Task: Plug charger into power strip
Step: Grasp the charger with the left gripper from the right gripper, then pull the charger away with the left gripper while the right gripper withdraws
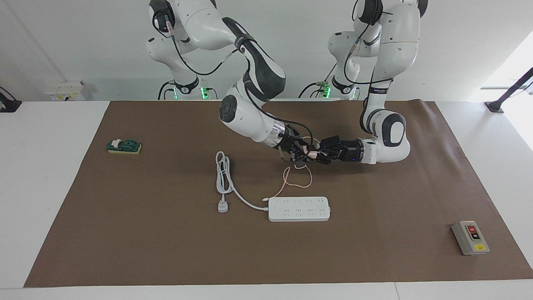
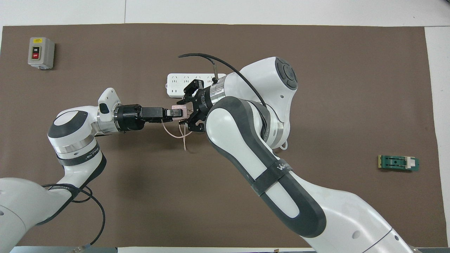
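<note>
Your left gripper is clamped on the charger in the air above the tabletop, just short of the power strip, while your right gripper stands spread wide around it.

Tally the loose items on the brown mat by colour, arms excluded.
White: 1, the power strip with its cord and plug.
Pink: 1, the charger, held up between the grippers.
Grey: 1, the switch box.
Green: 1, the green block.
Total: 4
</note>
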Robot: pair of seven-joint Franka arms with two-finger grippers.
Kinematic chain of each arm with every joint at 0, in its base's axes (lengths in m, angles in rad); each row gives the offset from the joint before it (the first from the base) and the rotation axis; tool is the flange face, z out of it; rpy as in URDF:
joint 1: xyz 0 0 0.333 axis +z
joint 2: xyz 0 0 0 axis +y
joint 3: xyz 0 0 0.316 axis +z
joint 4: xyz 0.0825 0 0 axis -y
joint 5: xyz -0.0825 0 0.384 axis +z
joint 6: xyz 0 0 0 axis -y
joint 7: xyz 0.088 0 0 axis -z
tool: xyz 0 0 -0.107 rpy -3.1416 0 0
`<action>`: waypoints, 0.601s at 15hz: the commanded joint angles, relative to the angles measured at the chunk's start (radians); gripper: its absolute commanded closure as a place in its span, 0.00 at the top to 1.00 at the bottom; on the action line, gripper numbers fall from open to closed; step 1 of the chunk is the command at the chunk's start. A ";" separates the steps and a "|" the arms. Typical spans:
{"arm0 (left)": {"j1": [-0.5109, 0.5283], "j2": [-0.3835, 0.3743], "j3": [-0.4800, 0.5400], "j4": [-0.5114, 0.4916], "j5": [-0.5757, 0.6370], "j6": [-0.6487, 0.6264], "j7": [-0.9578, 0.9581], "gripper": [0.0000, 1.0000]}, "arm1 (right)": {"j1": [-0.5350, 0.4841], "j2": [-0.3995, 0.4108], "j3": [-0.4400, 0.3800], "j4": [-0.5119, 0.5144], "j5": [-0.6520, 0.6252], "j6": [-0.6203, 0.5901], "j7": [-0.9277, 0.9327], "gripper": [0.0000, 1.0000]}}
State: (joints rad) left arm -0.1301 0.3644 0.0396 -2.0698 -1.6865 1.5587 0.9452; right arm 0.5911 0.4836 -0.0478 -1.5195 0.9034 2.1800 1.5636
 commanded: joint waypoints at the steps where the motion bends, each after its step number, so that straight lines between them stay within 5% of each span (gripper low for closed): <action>1: -0.014 -0.033 0.046 0.069 0.101 0.064 -0.026 0.00 | -0.029 -0.003 -0.006 -0.005 0.017 0.000 0.015 1.00; 5: -0.005 -0.090 0.083 0.172 0.328 0.107 -0.190 0.00 | -0.101 -0.010 -0.009 -0.005 0.003 -0.037 0.010 1.00; 9: -0.003 -0.091 0.105 0.428 0.653 0.066 -0.547 0.00 | -0.197 -0.043 -0.010 -0.005 -0.084 -0.092 -0.007 1.00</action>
State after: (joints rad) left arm -0.1252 0.2671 0.1340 -1.7803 -1.1701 1.6481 0.5751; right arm 0.4324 0.4733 -0.0647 -1.5165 0.8761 2.1183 1.5613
